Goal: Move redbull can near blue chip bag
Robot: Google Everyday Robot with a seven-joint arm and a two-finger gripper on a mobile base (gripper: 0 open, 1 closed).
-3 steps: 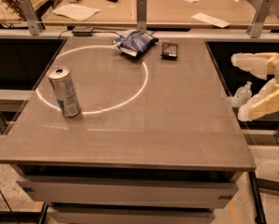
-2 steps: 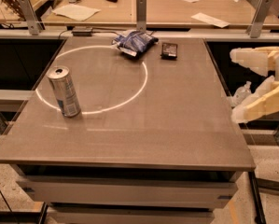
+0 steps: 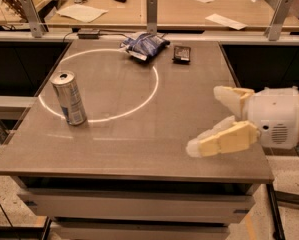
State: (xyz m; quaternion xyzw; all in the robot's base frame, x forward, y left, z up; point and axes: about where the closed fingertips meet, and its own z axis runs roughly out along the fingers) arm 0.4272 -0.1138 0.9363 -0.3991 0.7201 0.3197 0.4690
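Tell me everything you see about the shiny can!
The redbull can is slim silver metal with a blue bottom and a pull-tab top. It stands upright on the table, left side, on the white light ring. Nothing else touches it; the open gripper hovers far right.

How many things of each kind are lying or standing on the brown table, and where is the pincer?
Cans: 1, the redbull can
Bags: 1, the blue chip bag
Other: 1, the flat dark object
Total: 3
The pincer is open, over the table at its right front.
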